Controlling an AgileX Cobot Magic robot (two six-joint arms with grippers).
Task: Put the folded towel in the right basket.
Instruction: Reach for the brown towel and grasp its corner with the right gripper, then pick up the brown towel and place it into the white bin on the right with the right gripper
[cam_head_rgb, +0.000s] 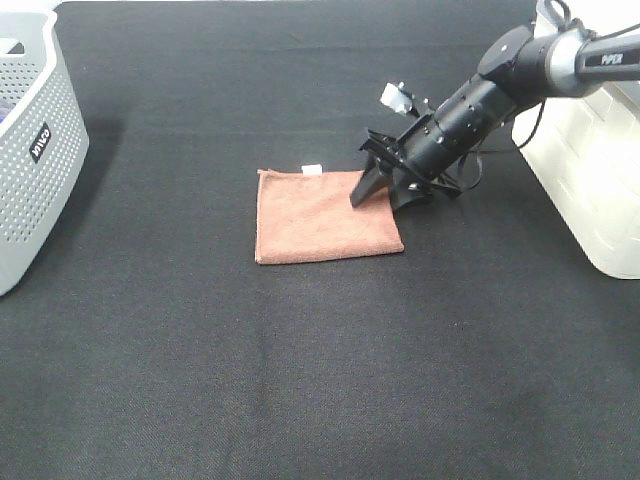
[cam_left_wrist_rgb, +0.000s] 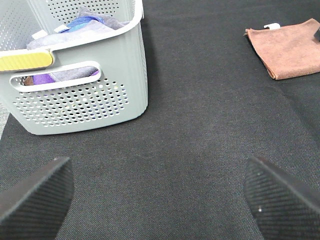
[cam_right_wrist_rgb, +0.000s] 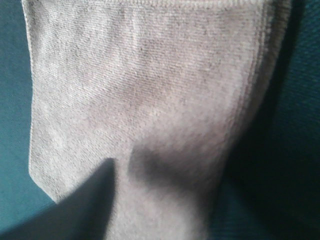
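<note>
The folded brown towel (cam_head_rgb: 325, 214) lies flat on the black mat in the middle of the exterior view, with a small white tag (cam_head_rgb: 312, 169) at its far edge. My right gripper (cam_head_rgb: 384, 196) is low at the towel's right edge, jaws apart, one finger on the towel and the other just off it. The right wrist view is filled by the towel (cam_right_wrist_rgb: 150, 100), with one dark fingertip (cam_right_wrist_rgb: 80, 210) over it. The right basket (cam_head_rgb: 600, 170) is white and stands at the right edge. My left gripper (cam_left_wrist_rgb: 160, 200) is open and empty above the mat; the towel (cam_left_wrist_rgb: 292, 50) shows far from it.
A grey perforated basket (cam_head_rgb: 30, 150) stands at the left edge; the left wrist view shows its wall (cam_left_wrist_rgb: 80, 100) and coloured cloths inside. The black mat (cam_head_rgb: 320, 380) covers the whole table.
</note>
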